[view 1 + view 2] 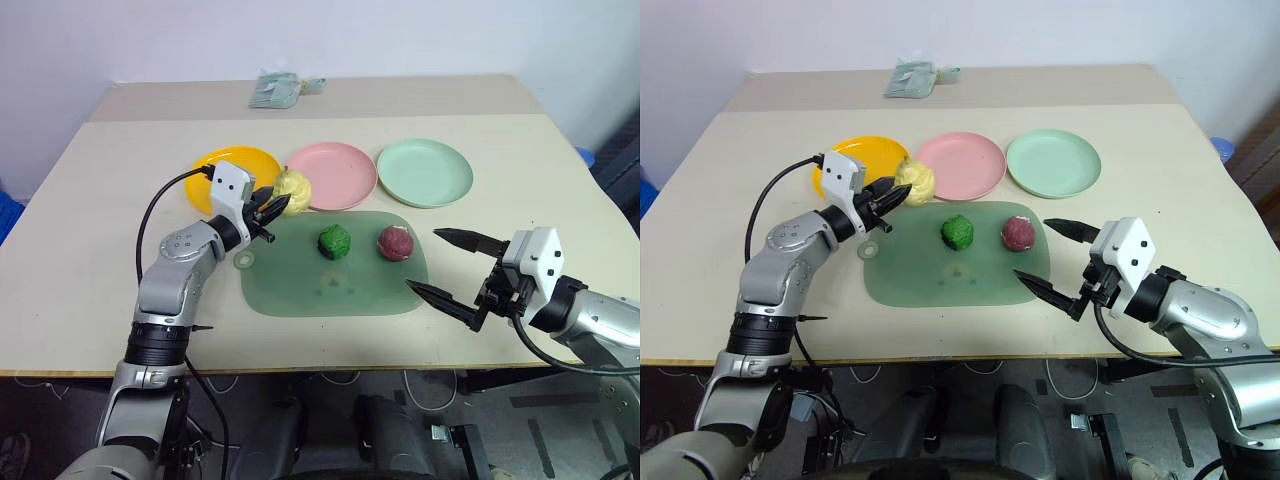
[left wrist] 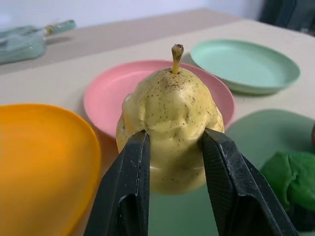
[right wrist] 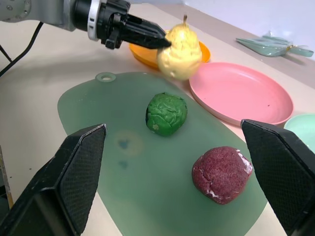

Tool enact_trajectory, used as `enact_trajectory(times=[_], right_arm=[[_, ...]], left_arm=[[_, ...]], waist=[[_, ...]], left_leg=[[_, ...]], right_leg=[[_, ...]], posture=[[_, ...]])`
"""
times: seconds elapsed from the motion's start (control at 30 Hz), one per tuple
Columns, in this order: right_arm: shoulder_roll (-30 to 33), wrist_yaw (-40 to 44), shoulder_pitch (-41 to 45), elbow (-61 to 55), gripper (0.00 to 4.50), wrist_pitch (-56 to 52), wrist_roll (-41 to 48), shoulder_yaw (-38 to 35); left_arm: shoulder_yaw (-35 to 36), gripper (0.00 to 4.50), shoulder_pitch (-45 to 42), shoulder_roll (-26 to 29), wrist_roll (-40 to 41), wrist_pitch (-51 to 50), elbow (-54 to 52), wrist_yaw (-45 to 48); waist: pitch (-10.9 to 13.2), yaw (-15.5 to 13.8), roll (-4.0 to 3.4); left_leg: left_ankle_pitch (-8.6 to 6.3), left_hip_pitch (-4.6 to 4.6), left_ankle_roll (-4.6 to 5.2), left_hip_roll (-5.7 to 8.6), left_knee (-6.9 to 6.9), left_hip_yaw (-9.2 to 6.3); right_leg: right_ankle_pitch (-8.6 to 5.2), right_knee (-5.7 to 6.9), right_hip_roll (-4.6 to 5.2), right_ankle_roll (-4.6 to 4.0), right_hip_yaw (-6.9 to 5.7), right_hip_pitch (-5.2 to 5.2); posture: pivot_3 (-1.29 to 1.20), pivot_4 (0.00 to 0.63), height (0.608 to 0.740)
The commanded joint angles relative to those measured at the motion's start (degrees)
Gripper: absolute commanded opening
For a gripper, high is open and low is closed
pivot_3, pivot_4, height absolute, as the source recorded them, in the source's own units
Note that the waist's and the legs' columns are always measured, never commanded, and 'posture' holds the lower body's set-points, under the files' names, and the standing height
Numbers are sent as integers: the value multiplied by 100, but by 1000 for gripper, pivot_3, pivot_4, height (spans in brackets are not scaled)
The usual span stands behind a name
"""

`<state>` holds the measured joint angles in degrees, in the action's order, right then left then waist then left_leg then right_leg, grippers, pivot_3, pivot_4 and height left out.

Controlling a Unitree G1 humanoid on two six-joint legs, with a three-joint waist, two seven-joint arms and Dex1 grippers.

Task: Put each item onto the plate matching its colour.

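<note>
Left gripper (image 1: 281,207) is clamped on the pale yellow, pear-shaped lumpy ball with a short stem (image 2: 170,125). Both black fingers (image 2: 129,182) press its flanks, stem end up. In the right wrist view the pear hangs clear of the surface, above the gap between the orange-yellow round shallow plastic plate (image 1: 222,172) and the pink round shallow plastic plate (image 1: 337,173), at the far edge of the flat translucent green mat (image 1: 335,290).

Right gripper (image 1: 1060,262) is released: jaws spread wide, nothing between them, held off the near right corner of the mat, well apart from either ball on it.

Dark green bumpy ball (image 1: 334,241) sits on the mat, roughly central along its far half. Dark red lumpy ball (image 1: 395,242) sits on the same mat just to the robot's right of the green one; the two are apart, not touching.

Pale mint green round shallow plastic plate (image 1: 425,171) lies rightmost in the row of three plates, beyond the mat. All three plates carry nothing.

Beige tabletop (image 1: 90,220) carries everything. A small crumpled pale green packet (image 1: 278,89) lies near the far edge, behind the plates. A black cable loops from the left wrist down along the arm.
</note>
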<state>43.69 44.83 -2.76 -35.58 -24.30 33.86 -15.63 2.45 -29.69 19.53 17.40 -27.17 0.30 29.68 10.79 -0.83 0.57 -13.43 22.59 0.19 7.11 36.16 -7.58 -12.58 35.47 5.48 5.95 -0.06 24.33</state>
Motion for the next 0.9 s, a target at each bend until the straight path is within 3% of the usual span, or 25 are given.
enact_trajectory(times=[0.03,0.4,0.5,0.63,0.67,0.9], right_arm=[[-11,-24,122,-80,4500,61,23,-22],[17,-10,409,38,4500,-4,19,94],[14,36,393,86,4500,39,8,75],[2,75,364,117,4500,80,-13,63],[-3,87,351,125,4500,93,-18,66],[-19,158,366,198,4500,138,-50,117]], left_arm=[[390,1351,-88,-65,-8,50,-70,-493],[923,1351,-659,-331,-504,174,974,-2203],[941,2269,-732,-413,-478,219,1051,-2289],[894,4293,-671,-392,-565,152,878,-2427],[903,4460,-629,-389,-547,96,776,-2439],[622,4460,-205,-104,-939,-374,-152,-2549]], waist=[[0,-5,0],[-1,-72,4],[-1,-140,4],[-2,-145,4],[-2,-145,4],[-2,-138,4]], left_leg=[[0,0,0,0,1,0],[0,0,0,3,8,0],[0,0,0,4,9,3],[0,0,0,4,9,4],[1,0,0,4,9,4],[0,0,-1,3,7,5]], right_leg=[[0,0,0,0,0,0],[6,1,-1,9,-4,-2],[8,1,-1,11,-2,-2],[8,1,-1,11,-2,-2],[8,1,-1,11,-2,-2],[8,2,-2,11,0,-2]], posture=[[0,150,740],[0,150,740],[0,150,740],[0,150,740],[0,150,740],[0,150,740]])
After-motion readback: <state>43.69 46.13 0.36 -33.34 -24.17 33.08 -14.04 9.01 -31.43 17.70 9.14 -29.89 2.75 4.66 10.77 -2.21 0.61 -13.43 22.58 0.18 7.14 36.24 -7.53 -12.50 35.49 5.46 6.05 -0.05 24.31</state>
